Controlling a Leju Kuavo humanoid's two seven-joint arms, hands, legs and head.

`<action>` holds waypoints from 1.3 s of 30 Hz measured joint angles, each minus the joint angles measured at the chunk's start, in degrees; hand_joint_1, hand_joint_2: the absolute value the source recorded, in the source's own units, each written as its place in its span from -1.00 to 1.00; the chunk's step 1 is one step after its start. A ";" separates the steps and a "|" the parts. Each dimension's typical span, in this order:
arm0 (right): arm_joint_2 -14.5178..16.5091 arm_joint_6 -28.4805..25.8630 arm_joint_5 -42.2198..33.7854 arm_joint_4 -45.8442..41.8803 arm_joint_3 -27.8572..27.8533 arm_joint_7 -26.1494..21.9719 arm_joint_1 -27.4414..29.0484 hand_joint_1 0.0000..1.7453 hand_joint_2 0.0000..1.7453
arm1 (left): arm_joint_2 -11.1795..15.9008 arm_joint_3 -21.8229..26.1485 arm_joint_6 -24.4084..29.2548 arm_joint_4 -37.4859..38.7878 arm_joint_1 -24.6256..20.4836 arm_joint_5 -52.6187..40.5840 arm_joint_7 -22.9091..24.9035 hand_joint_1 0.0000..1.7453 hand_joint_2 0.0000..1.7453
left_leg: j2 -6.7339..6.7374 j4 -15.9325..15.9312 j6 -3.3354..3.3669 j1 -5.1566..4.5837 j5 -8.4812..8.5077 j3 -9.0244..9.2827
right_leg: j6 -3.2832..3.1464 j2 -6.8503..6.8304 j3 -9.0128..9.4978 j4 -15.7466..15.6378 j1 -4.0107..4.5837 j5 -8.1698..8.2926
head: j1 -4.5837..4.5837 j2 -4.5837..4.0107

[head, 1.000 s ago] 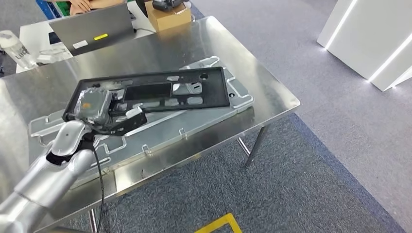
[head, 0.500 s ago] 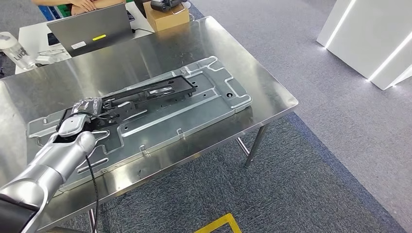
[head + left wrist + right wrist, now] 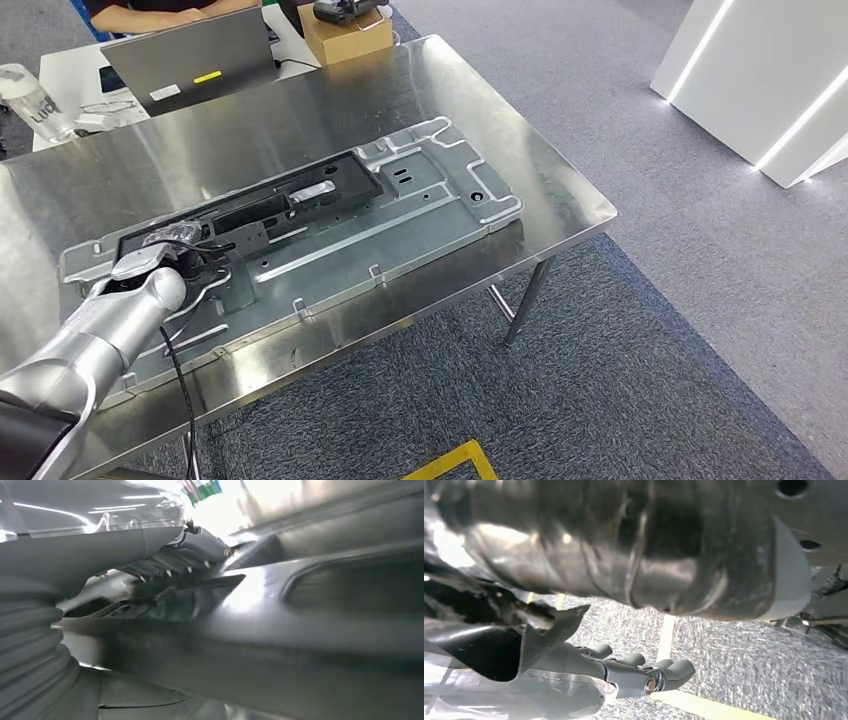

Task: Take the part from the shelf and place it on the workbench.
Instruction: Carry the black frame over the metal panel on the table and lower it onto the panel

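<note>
Nearest, left hand (image 3: 168,258) grips the near end of the part (image 3: 255,208), apparently so it can lower the long piece flat; left wrist view shows dark fingers (image 3: 165,566) lying against the dark frame. The part is a long black frame with cut-outs, matte, probably plastic; it lies along a pressed metal sheet (image 3: 420,210) with ribs, holes and bent tabs, which rests on the bench (image 3: 560,190). Judged: placing almost done, release not yet. Bench top is brushed steel, glossy, rounded corners, thin legs. Right hand (image 3: 644,677) hangs over grey carpet with a yellow line, fingers curled on nothing. Far edge: laptop (image 3: 190,60), cardboard box (image 3: 345,35), a person's arms.
</note>
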 joint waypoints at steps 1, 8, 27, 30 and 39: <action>0.00 -0.13 -0.12 0.00 -0.04 -0.21 0.01 -1.00 -1.00 | -0.16 0.48 -1.59 -0.05 -0.10 1.64 -1.14 -1.00 -1.00 | 0.00 0.02 -0.01 0.00 -0.01 0.00 | 0.00 0.00 0.01 0.00 0.00 0.00 | 0.00 0.00; 0.00 -0.25 -1.34 0.00 -0.64 -0.49 0.17 -1.00 -1.00 | -0.30 1.69 -4.63 -6.30 0.74 10.02 -6.94 -1.00 -1.00 | -0.16 0.08 0.00 0.00 -0.01 -0.02 | 0.04 -0.21 0.12 -0.01 0.00 -0.01 | 0.00 0.00; 0.00 -1.86 -3.42 -0.07 -2.52 -0.62 0.56 -1.00 -1.00 | 5.44 2.12 22.02 -47.12 15.33 5.34 -9.57 -1.00 -1.00 | -0.24 0.09 0.11 0.00 -0.17 0.01 | 0.18 -0.23 0.20 -0.03 -0.09 -0.11 | 0.00 0.00; 0.00 -2.27 -3.91 -0.09 -2.99 -0.74 0.60 -1.00 -1.00 | 5.80 2.69 24.04 -49.36 16.63 3.30 -10.06 -1.00 -1.00 | -0.23 0.09 0.11 0.00 -0.17 0.02 | 0.18 -0.22 0.21 -0.03 -0.09 -0.11 | 0.00 0.00; 0.00 -2.38 -4.25 -0.09 -3.72 -0.42 0.64 -1.00 -1.00 | 6.15 5.18 29.36 -55.82 20.46 -0.81 -11.64 -1.00 -1.00 | -0.25 0.09 0.12 -0.01 -0.19 0.02 | 0.20 -0.23 0.21 -0.05 -0.08 -0.12 | 0.00 0.00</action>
